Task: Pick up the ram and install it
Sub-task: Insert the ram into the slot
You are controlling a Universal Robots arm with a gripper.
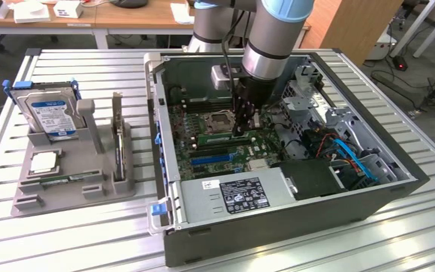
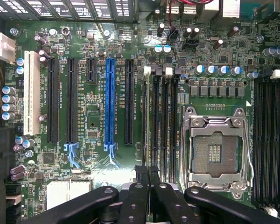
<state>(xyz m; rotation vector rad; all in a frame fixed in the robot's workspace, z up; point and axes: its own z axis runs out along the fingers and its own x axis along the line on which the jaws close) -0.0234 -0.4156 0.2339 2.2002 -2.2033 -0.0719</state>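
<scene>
**Exterior view**
- Computer case (image 1: 278, 226), side open, lying on a slatted metal table (image 1: 89, 238). It holds a motherboard (image 1: 202, 150), a power supply (image 1: 237, 195), a processor socket (image 1: 221, 120) and blue cables (image 1: 353, 158).
- The ram (image 1: 216, 137) is a green stick on edge in the slot just near of the socket.
- Gripper (image 1: 239, 131): the tips are drawn together at the ram's end toward the exterior view's right. Whether they pinch it or only touch it cannot be told.
- Grey tray (image 1: 29, 201), to the exterior view's left of the case. It holds a hard drive (image 1: 51, 116) upright, a silver processor (image 1: 43, 163) lying flat, and an expansion card (image 1: 117, 141) on edge.
- Room: wooden desks (image 1: 127, 14) at the far side.

**Wrist view**
- Gripper (image 2: 147, 171): the fingers are closed side by side over the end of a memory slot beside the socket (image 2: 214, 151), whose contacts are bare.
- A blue slot (image 2: 109, 100) and a white slot (image 2: 31, 93) lie parallel to it on the board.
</scene>
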